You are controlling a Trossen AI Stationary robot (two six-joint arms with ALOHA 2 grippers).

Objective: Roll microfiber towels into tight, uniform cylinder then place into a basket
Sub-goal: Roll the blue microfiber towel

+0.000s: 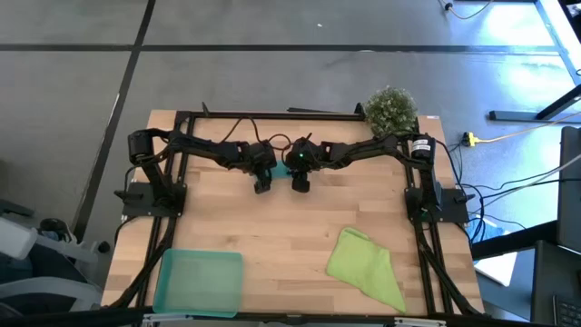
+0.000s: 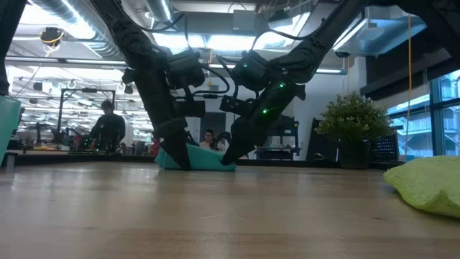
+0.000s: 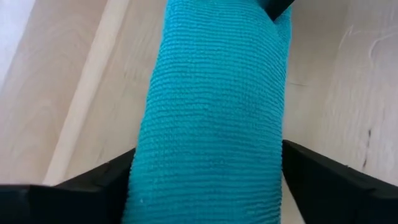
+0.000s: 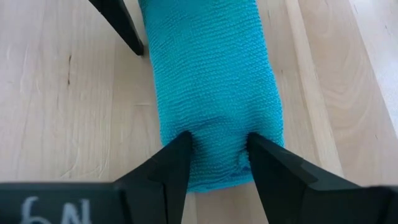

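The teal towel (image 2: pixel 195 158) lies rolled into a cylinder on the wooden table, toward its far middle, between my two grippers. My left gripper (image 1: pixel 262 184) is open around one end of the roll (image 3: pixel 211 124). My right gripper (image 1: pixel 300 184) is shut on the other end (image 4: pixel 211 81). The lime towel (image 1: pixel 365 263) lies crumpled at the near right and also shows in the low view (image 2: pixel 428 183). The teal-green basket (image 1: pixel 200 280) stands at the near left corner. My left gripper has the roll's end (image 3: pixel 205 186) between its two fingers (image 3: pixel 109 180), one on each long side. The fingers slant down from above and lie along the roll. The roll rests on the table. My right gripper pinches the roll's other end (image 4: pixel 217 155) between its two fingertips (image 4: pixel 177 152), which dent the cloth in. The fingers slant down from above and lie along the roll. The roll rests on the table.
A bushy potted plant (image 1: pixel 391 109) stands at the far right corner. Bare wood (image 1: pixel 290 227) lies between the roll and the near edge. Black arm frames run along the left and right sides. People sit in the room beyond the table (image 2: pixel 108 126).
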